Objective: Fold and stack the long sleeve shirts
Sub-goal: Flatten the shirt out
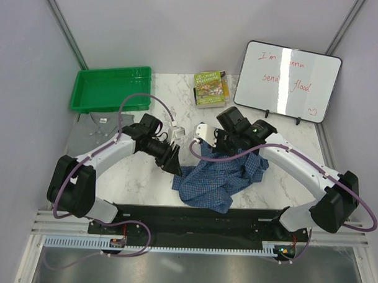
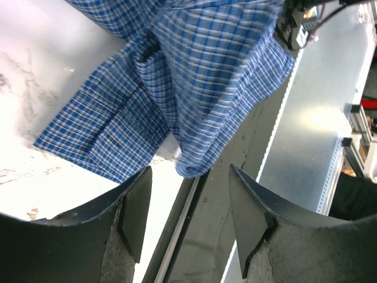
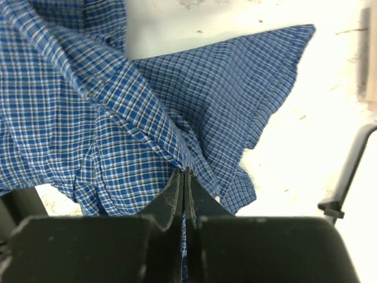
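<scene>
The blue checked long sleeve shirt (image 1: 220, 177) lies crumpled on the marble table, near the front middle. My right gripper (image 1: 200, 144) is at its upper left part and is shut on a fold of the cloth (image 3: 184, 172); the shirt (image 3: 118, 118) spreads out from the pinched tips. My left gripper (image 1: 176, 164) is open beside the shirt's left edge. In the left wrist view a corner of the shirt (image 2: 194, 82) hangs down to just beyond the gap between the fingers (image 2: 189, 172), with nothing held. A flat grey cloth (image 1: 95, 131), apparently the grey shirt, lies at the left.
A green plastic tray (image 1: 110, 89) sits at the back left. A book (image 1: 211, 87) and a leaning whiteboard (image 1: 287, 80) stand at the back right. A black strip (image 1: 192, 219) runs along the table's near edge. Grey walls close both sides.
</scene>
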Controlling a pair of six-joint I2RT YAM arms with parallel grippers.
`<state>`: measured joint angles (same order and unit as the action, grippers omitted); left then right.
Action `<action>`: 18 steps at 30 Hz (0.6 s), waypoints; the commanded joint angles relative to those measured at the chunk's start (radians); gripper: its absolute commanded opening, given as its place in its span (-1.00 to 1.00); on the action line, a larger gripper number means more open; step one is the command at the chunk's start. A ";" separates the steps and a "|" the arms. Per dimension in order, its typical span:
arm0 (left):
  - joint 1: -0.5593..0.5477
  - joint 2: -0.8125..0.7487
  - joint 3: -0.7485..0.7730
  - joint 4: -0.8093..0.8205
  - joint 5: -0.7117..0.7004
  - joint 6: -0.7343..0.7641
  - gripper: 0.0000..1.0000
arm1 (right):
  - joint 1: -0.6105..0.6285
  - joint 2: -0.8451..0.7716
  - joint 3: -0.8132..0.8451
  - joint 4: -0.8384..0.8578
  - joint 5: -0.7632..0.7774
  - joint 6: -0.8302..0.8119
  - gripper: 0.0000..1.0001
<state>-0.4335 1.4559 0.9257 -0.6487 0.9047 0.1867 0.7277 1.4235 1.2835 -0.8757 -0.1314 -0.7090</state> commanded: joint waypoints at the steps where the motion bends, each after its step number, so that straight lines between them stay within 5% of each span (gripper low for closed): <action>1: -0.007 -0.040 -0.028 0.099 -0.055 -0.095 0.25 | 0.006 -0.015 0.083 0.049 0.082 0.037 -1.00; 4: -0.011 -0.089 -0.065 0.219 -0.110 -0.162 0.29 | -0.017 -0.021 0.131 0.098 0.111 0.118 -1.00; 7: -0.030 -0.092 -0.068 0.282 -0.124 -0.178 0.72 | -0.040 -0.015 0.186 0.113 0.125 0.184 -1.00; 14: -0.037 0.029 -0.008 0.328 -0.052 -0.237 0.64 | -0.071 -0.006 0.281 0.147 0.185 0.241 -1.00; 18: -0.037 -0.041 -0.039 0.317 -0.030 -0.216 0.68 | -0.088 0.017 0.359 0.150 0.234 0.253 -1.00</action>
<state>-0.4671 1.4811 0.8818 -0.3717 0.8211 -0.0090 0.6537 1.4273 1.5341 -0.7795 0.0280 -0.5003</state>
